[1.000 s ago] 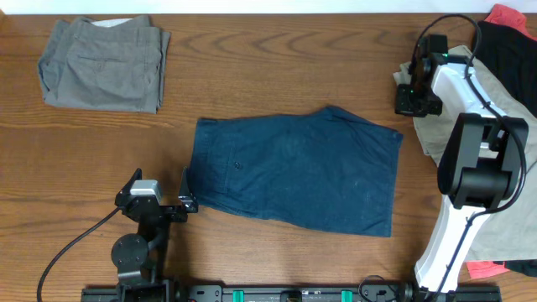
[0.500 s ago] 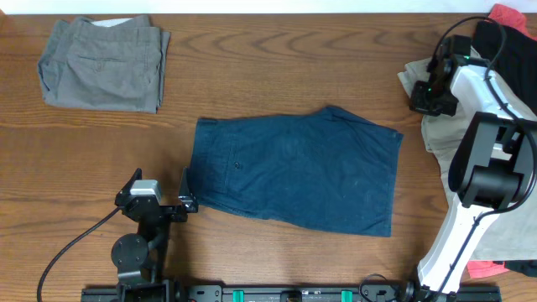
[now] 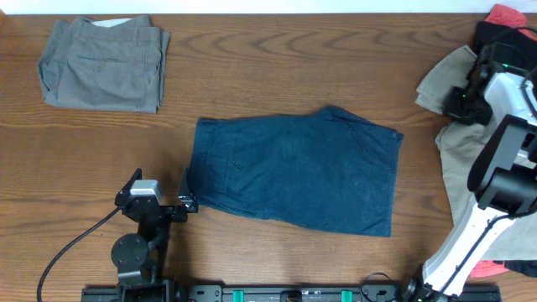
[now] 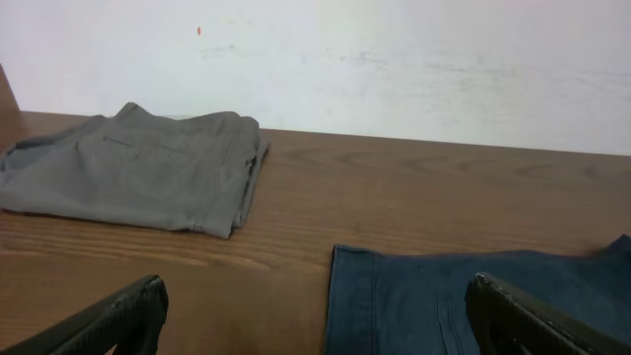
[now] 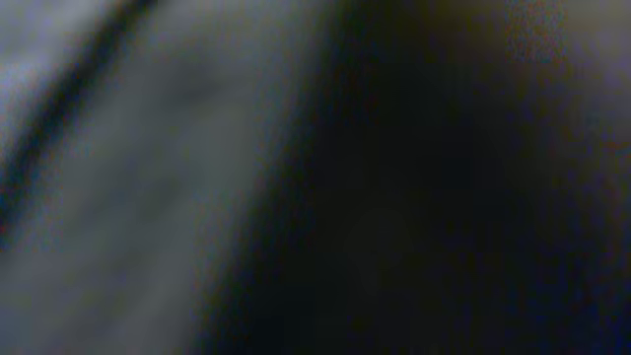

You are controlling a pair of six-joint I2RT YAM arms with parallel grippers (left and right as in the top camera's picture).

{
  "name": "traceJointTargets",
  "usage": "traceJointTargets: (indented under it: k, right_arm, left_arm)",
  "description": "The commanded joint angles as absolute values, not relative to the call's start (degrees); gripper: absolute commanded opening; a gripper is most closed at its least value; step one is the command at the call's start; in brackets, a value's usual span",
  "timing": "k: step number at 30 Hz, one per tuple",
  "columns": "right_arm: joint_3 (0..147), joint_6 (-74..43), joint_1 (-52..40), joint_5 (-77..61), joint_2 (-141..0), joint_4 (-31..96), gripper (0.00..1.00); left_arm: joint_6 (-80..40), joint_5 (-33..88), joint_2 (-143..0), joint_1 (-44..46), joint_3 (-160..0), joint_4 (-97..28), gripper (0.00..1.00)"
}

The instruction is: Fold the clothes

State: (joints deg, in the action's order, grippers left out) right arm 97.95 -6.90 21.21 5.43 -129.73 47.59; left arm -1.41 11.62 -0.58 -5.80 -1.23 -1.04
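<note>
The dark navy blue shorts (image 3: 294,172) lie spread flat in the middle of the surface (image 3: 277,75), long side running left to right. The end towards the right edge is a little askew. A small button shows on the cloth near its left end.

The left arm sits by the near edge, left of centre. The left gripper (image 3: 186,192) is spread wide and holds nothing. Seen from the left wrist camera, its two dark fingers (image 4: 113,318) stand far apart at the bottom corners of the picture, with the left end of the navy shorts between them. From overhead the fingertips are just beside that end of the shorts (whether they touch the cloth I cannot tell).

At the far left corner lies a grey-olive pair of shorts (image 3: 102,65), folded into a neat rectangle, well apart from the navy pair.

Along the right edge is a loose heap. A khaki-beige pair (image 3: 440,74) lies rumpled there and runs on down beneath the right arm. A black garment (image 3: 497,35) and a coral-red garment (image 3: 506,14) are at the far right corner.

The right gripper (image 3: 461,99) is down over the khaki-beige pair near the far right corner. Its jaws are hidden under the wrist from overhead, and the right wrist view is a dark blur (grey on one side, black on the other), so I cannot tell whether it is pinching cloth, but it is shut.
</note>
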Motion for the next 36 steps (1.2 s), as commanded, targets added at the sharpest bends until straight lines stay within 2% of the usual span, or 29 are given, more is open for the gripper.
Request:
traceJointTargets:
  k: [1,9,15,19,22,28,29,30,32,33,36]
  right_arm:
    - [97.8,-7.68,25.17,11.38,-133.49,49.3,0.01]
    - [108.03,-7.68,30.26,5.08,-133.38,59.53,0.01]
    - [118.34,-7.7,30.11,2.63,-133.38,67.13,0.01]
    - [121.49,-7.11,29.26,-4.91,-133.38,69.1,0.04]
    - [121.19,-3.62,28.05,-11.42,-133.4,70.41,0.04]
    - [120.57,5.52,23.7,-15.31,-133.4,75.53,0.01]
    - [120.44,6.85,22.61,-15.22,-133.4,76.18,0.05]
    - [120.14,7.9,21.63,-15.0,-133.4,76.4,0.14]
    - [119.57,8.69,19.57,-14.13,-133.43,76.31,0.41]
    - [119.15,8.67,18.65,-13.21,-133.43,76.07,0.48]
    - [117.47,8.6,15.75,-9.89,-133.51,75.64,0.52]
  left_arm:
    - [-0.64,12.38,-0.21,-5.67,-0.23,-2.81,0.98]
    - [-0.64,12.38,-0.21,-5.67,-0.23,-2.81,0.98]
    - [-0.64,12.38,-0.21,-5.67,-0.23,-2.79,0.98]
    - [-0.64,12.38,-0.21,-5.67,-0.23,-2.81,0.98]
    - [-0.64,12.38,-0.21,-5.67,-0.23,-2.79,0.98]
    - [-0.64,12.38,-0.21,-5.67,-0.23,-2.81,0.98]
    - [-0.64,12.38,-0.21,-5.67,-0.23,-2.79,0.98]
    - [-0.67,12.36,-0.21,-5.67,-0.23,-2.79,0.98]
    - [-0.64,12.38,-0.21,-5.67,-0.23,-2.81,0.98]
    - [-0.64,12.38,-0.21,-5.67,-0.23,-2.81,0.98]
    - [-0.64,12.38,-0.21,-5.67,-0.23,-2.79,0.98]
